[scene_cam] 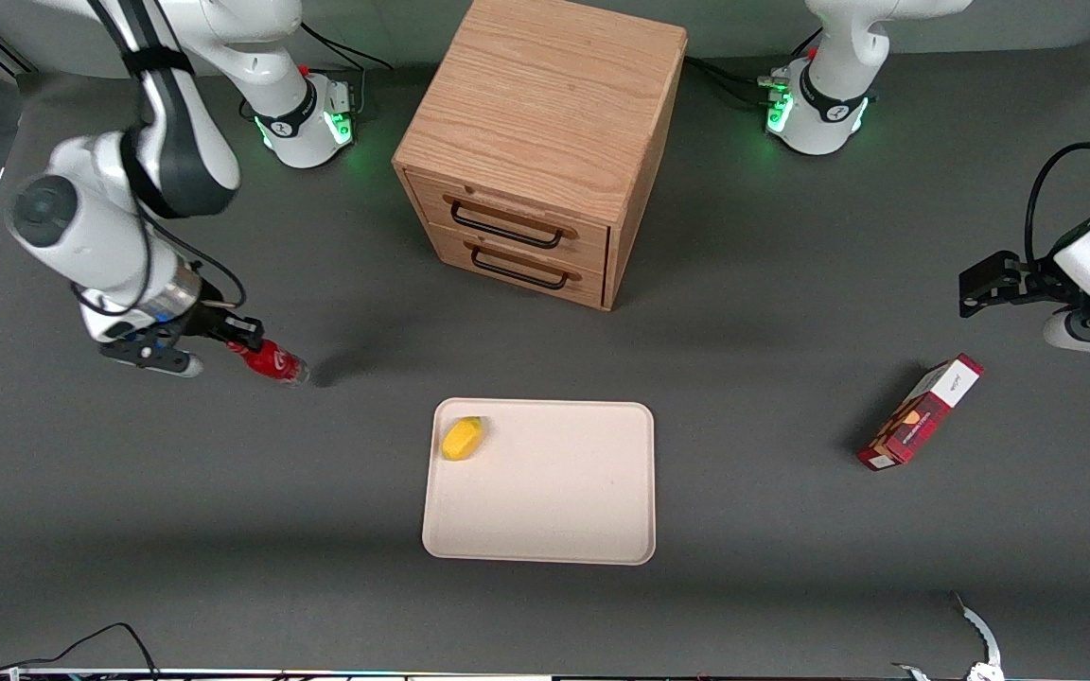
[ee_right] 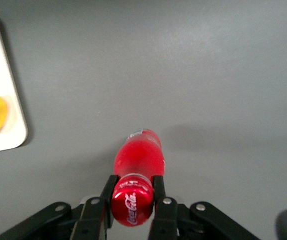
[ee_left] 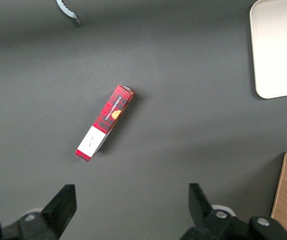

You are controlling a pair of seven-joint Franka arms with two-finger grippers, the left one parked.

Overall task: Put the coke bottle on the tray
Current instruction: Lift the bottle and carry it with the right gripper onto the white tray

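Observation:
The coke bottle [scene_cam: 272,361] is small and red, held above the grey table toward the working arm's end, well off the tray. In the right wrist view the coke bottle [ee_right: 138,167] shows its red cap with white lettering between my fingers. My gripper [scene_cam: 244,336] is shut on the bottle's neck just under the cap, with both fingers [ee_right: 108,192] pressed against it. The cream tray [scene_cam: 554,511] lies in front of the wooden cabinet, nearer the front camera. A corner of the tray [ee_right: 3,125] shows in the right wrist view.
A yellow item [scene_cam: 463,438] lies in the tray's corner nearest the bottle. The wooden drawer cabinet [scene_cam: 545,142] stands farther from the front camera. A red-and-white box [scene_cam: 921,413] lies toward the parked arm's end; it also shows in the left wrist view [ee_left: 105,121].

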